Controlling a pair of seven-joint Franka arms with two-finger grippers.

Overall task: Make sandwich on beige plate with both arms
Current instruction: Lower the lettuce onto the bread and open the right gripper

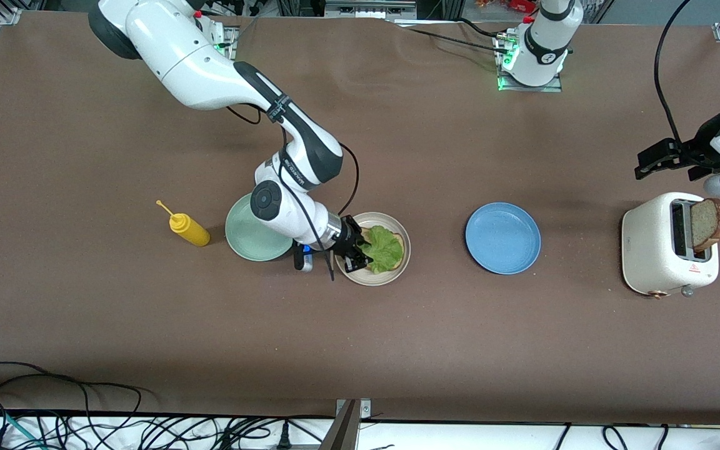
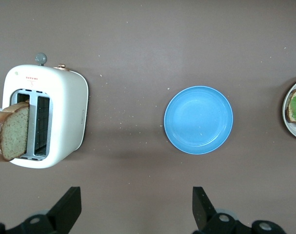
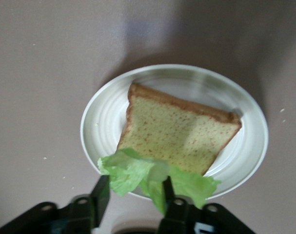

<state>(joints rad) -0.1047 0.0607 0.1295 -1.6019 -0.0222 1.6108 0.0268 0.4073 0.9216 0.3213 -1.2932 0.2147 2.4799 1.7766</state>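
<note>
Partly lettuce-covered bread slice [image 3: 179, 134] on beige plate [image 3: 101, 117]

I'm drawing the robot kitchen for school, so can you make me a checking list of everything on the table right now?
Surface: brown table, a few crumbs.
Job's things: beige plate holds one bread slice with a lettuce leaf on it; a second slice sticks up from the white toaster.
Clutter: yellow squeeze bottle, mint green plate, blue plate, all three plates in a row.
Grippers: right pincer is over the beige plate's edge, fingers apart around the lettuce; left pincer waits open above the toaster.
Cables: black wires along the table edge nearest the front camera.
Surroundings: metal frame rails at the corners.
</note>
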